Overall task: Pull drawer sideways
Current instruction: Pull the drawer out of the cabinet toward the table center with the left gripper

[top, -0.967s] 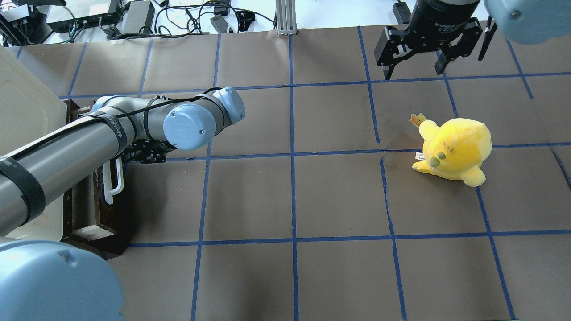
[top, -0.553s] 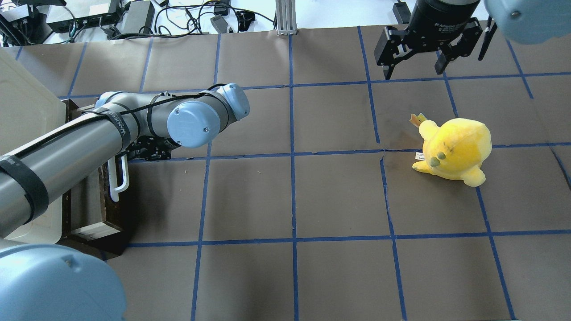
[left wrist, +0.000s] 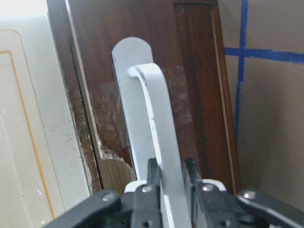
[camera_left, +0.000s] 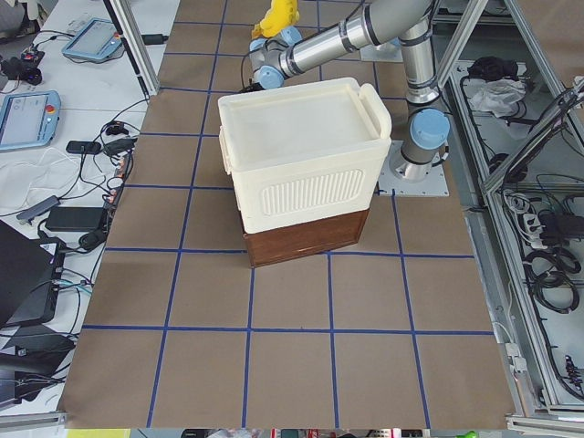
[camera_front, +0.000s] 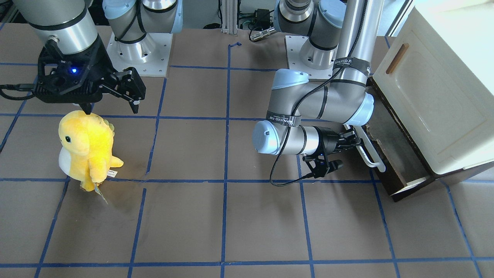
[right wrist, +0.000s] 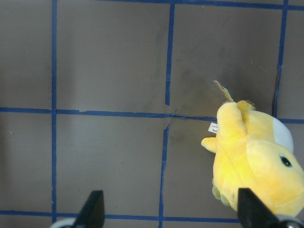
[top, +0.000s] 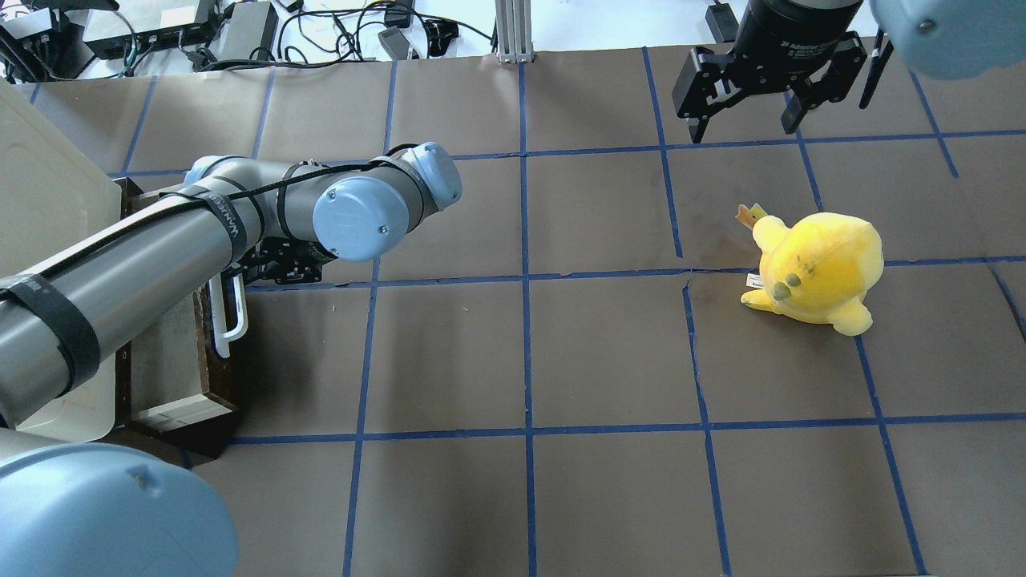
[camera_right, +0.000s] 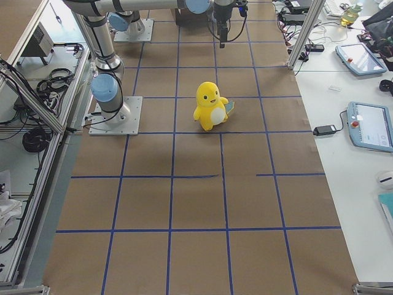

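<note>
The drawer [camera_front: 399, 162] sticks part way out of the base of a cream cabinet [camera_front: 436, 92]. It has a dark brown wooden front [left wrist: 194, 71] and a long white bar handle [camera_front: 371, 154]. Its pale inside shows in the overhead view [top: 168, 365]. My left gripper [camera_front: 349, 143] is shut on the white handle [left wrist: 154, 123], with a finger on each side of the bar; my left gripper [left wrist: 171, 176] holds it near one end. My right gripper [top: 743, 128] is open and empty, hanging above the table near a yellow plush toy [top: 813, 264].
The cream cabinet [camera_left: 301, 155] stands at the table's end on my left, with a small brown handle [camera_front: 396, 58] on its door. The plush [camera_front: 87, 148] stands under my right gripper [camera_front: 112, 105]. Brown table with blue tape grid [top: 529, 353] lies between.
My left gripper has moved away from the cabinet with the white handle in it, and the drawer has slid further out. The right arm and the plush have not moved.
</note>
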Available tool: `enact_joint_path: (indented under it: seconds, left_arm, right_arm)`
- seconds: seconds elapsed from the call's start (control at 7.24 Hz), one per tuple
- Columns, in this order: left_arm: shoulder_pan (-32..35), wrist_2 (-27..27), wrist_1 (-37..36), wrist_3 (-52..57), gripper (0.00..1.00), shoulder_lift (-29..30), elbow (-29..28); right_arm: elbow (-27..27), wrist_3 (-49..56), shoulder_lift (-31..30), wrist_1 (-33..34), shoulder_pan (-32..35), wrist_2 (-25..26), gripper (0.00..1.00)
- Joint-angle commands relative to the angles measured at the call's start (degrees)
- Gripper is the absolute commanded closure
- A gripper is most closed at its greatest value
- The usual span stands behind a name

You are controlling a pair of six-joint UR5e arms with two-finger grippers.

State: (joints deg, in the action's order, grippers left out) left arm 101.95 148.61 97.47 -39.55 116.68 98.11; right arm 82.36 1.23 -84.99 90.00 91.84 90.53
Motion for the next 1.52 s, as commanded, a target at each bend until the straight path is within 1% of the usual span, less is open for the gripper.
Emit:
enact_joint_path:
  seconds: [0.0, 0.14, 0.28, 0.83, 1.38]
  left_arm:
    - [0.2, -0.6, 0.0, 0.0, 0.78, 0.2, -0.6]
    - [0.4, -0.6, 0.0, 0.0, 0.78, 0.2, -1.0]
    - [0.5, -2.5, 0.0, 0.0, 0.78, 0.3, -1.4]
    - [0.8, -2.9, 0.0, 0.0, 0.77, 0.3, -1.8]
    - [1.1, -2.9, -0.1, 0.0, 0.73, 0.3, -1.9]
  right_arm:
    - [0.0, 0.0, 0.0, 0.0, 0.0, 0.0, 0.0]
    - [0.0, 0.0, 0.0, 0.0, 0.0, 0.0, 0.0]
    - [0.0, 0.0, 0.0, 0.0, 0.0, 0.0, 0.0]
    - [0.0, 0.0, 0.0, 0.0, 0.0, 0.0, 0.0]
    - [0.0, 0.0, 0.0, 0.0, 0.0, 0.0, 0.0]
